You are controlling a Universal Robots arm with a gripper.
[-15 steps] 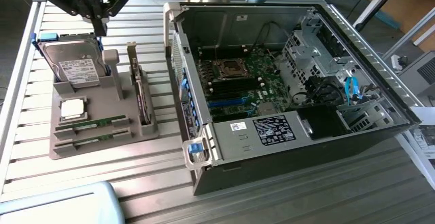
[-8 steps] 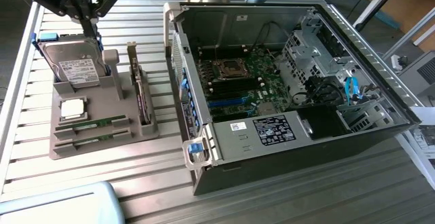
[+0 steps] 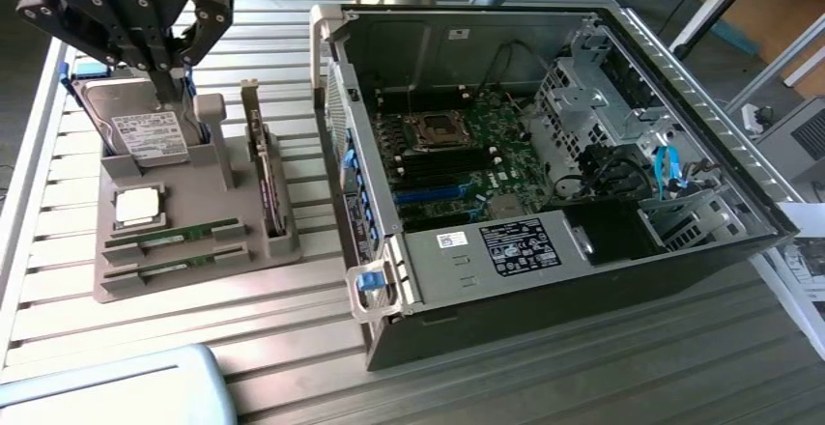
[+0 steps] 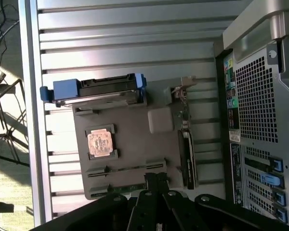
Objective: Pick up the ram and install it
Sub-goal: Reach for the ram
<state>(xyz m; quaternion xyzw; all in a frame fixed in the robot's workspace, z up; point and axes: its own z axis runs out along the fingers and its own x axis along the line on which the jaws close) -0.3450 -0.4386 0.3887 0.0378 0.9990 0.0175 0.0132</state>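
Two ram sticks, thin green boards, lie in slots at the near end of a grey holder tray (image 3: 245,251): one ram stick (image 3: 181,237) and its twin (image 3: 181,269). In the wrist view the first ram stick (image 4: 151,166) sits just off my fingertips, and the twin (image 4: 127,187) lies beside it. My gripper (image 3: 174,82) hangs well above the tray's near part, by the ram sticks. In the wrist view the gripper (image 4: 156,177) has its black fingers pressed together with nothing between them.
The tray also carries a square processor chip (image 3: 139,206) and an upright dark expansion card (image 3: 265,188). The open computer case (image 3: 683,241) lies at the exterior view's right, its motherboard (image 3: 470,150) exposed. All of it rests on a slatted metal table (image 3: 297,333). A pale blue box (image 3: 116,391) sits at the front.
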